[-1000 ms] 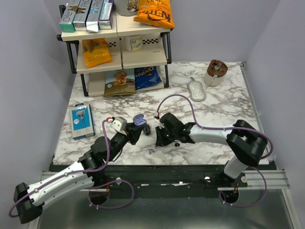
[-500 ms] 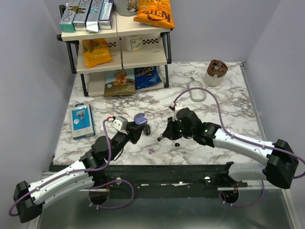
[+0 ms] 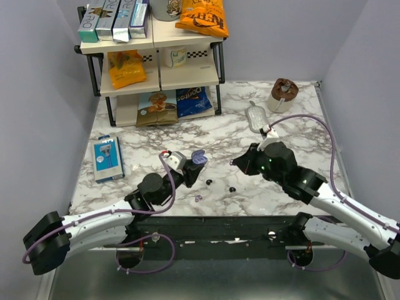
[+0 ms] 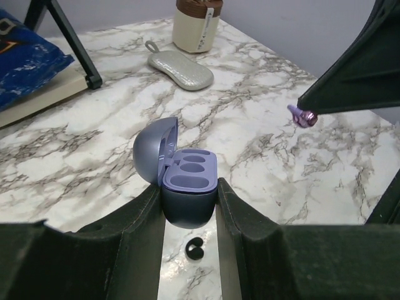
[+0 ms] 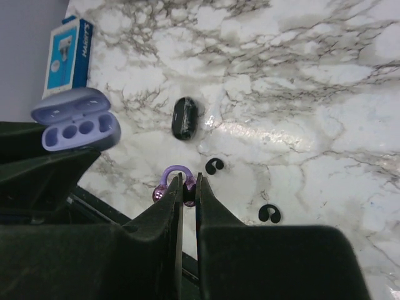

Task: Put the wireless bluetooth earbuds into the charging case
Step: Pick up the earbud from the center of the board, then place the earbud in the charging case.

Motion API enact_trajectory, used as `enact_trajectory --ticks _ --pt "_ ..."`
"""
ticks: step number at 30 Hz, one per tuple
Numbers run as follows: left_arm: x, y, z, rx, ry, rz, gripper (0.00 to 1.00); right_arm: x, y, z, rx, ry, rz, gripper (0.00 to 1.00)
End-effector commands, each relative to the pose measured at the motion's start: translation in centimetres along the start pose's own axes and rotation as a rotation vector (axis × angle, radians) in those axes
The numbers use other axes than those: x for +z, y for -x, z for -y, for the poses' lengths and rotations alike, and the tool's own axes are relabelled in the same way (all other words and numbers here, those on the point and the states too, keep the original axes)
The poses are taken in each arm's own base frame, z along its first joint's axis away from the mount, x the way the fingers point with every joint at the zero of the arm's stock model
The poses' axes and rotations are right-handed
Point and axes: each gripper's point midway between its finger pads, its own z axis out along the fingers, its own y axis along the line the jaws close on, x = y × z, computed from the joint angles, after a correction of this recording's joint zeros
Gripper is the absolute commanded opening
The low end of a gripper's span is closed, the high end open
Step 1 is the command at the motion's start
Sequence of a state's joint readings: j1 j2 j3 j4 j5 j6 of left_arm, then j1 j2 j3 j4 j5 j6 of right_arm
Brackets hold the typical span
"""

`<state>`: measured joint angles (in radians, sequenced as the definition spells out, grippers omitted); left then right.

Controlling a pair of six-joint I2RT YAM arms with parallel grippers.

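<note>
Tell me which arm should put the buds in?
Right, probably. The left gripper is clamped on the open charging case, so it's busy. The right gripper, pinching a purple piece, hangs near the black earbuds.

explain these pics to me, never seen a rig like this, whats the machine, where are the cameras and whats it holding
Two robot arms are bolted at the near edge of a marble table. The wide picture comes from a camera above and behind them; the other two come from cameras on each wrist, looking past the fingers. The left gripper clamps an open purple charging case. The right gripper pinches a small purple curved piece. Two tiny black earbuds lie on the table between the two grippers. A snack shelf stands at the back.
</note>
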<state>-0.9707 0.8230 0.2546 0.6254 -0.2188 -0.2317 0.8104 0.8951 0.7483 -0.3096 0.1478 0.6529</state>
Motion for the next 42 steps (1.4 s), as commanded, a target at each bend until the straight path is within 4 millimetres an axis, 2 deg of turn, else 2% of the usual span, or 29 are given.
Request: enact_trajectory --ticks 1,2,3,8,9,11,12,20,32,42 --pt "2.4 3.2 3.1 -0.012 -0.138 0.127 0.0 -1.4 1.7 2.5 -0.052 -0.109 0.111 0.01" --pt "3.3 2.9 3.5 -0.011 -0.148 0.114 0.0 -1.7 2.2 2.9 -0.063 -0.132 0.142 0.01" --pt "3.8 3.8 4.0 -0.022 -0.165 0.149 0.0 -2.0 2.5 3.0 -0.082 -0.138 0.16 0.01" --pt "6.1 4.4 5.4 -0.02 -0.225 0.194 0.0 -3.4 4.2 3.5 -0.116 -0.169 0.25 0.01" --pt "6.2 5.3 5.7 -0.022 -0.239 0.23 0.0 -3.6 4.6 3.5 -0.126 -0.177 0.262 0.01" --pt "6.8 5.2 6.0 -0.009 -0.256 0.247 0.0 -3.9 5.1 3.4 -0.135 -0.18 0.288 0.01" --pt "6.9 5.9 6.2 -0.008 -0.261 0.281 0.0 -4.3 5.5 3.4 -0.141 -0.189 0.311 0.01" --pt "9.5 5.7 7.4 0.038 -0.303 0.287 0.0 -5.9 8.7 2.3 -0.149 -0.181 0.444 0.01" --pt "11.0 5.7 8.3 0.066 -0.332 0.279 0.0 -5.6 10.4 -0.3 -0.199 -0.101 0.47 0.01" --pt "11.0 5.7 8.6 0.019 -0.346 0.286 0.0 -4.8 10.8 -1.0 -0.223 -0.085 0.49 0.01"
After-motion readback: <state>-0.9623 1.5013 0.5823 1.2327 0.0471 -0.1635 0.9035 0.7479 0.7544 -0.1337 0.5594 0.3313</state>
